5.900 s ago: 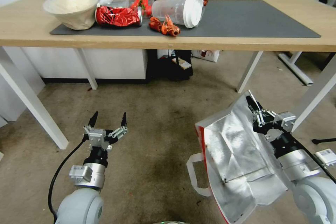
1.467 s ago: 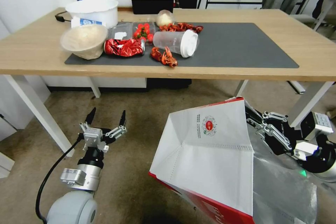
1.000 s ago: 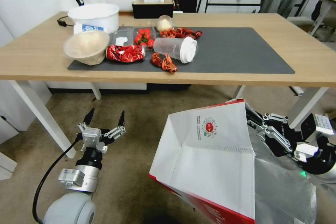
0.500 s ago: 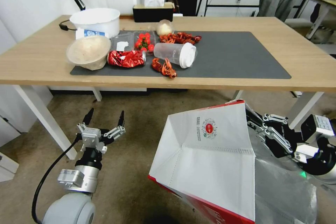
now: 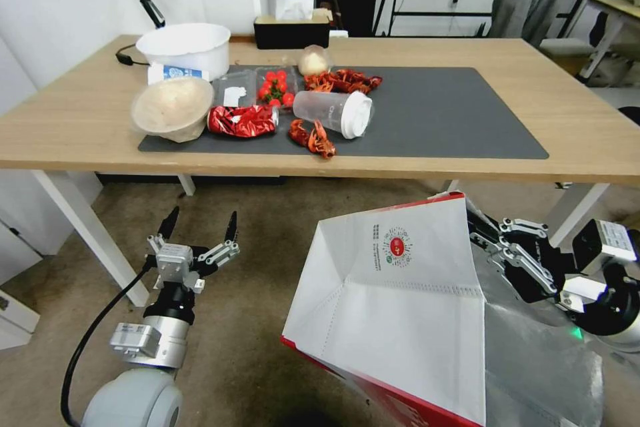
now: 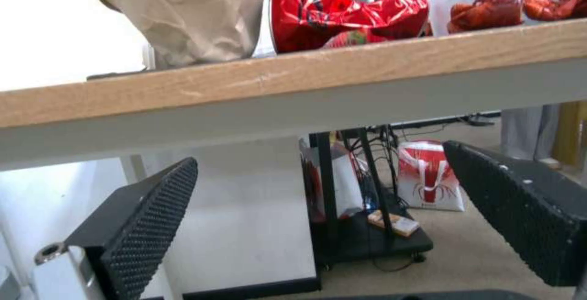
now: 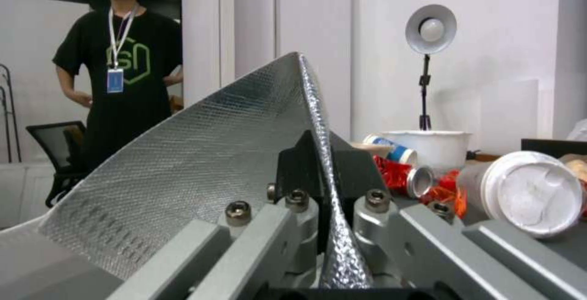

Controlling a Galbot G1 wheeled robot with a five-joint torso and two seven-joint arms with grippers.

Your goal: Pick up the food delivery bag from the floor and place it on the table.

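Note:
The food delivery bag (image 5: 400, 300) hangs in the air at the lower right, white with a red edge, a round red logo and silver foil lining (image 7: 202, 162). My right gripper (image 5: 477, 227) is shut on the bag's upper rim, below the table's near edge. The table (image 5: 600, 140) is a light-wood top on white legs with a dark grey mat (image 5: 453, 113). My left gripper (image 5: 200, 223) stands open and empty over the carpet floor (image 5: 267, 227), just below the table edge (image 6: 306, 80).
On the mat's left half lie a paper bowl (image 5: 172, 107), a crushed red can (image 5: 241, 120), a tipped plastic cup (image 5: 333, 113), crayfish and tomatoes. A small white bag with red print (image 6: 431, 183) stands under the table. The mat's right half is bare.
The head camera has risen, so the table top shows lower and fuller in the picture. The bag has come up higher in the right gripper since the earliest frame. The left arm keeps still.

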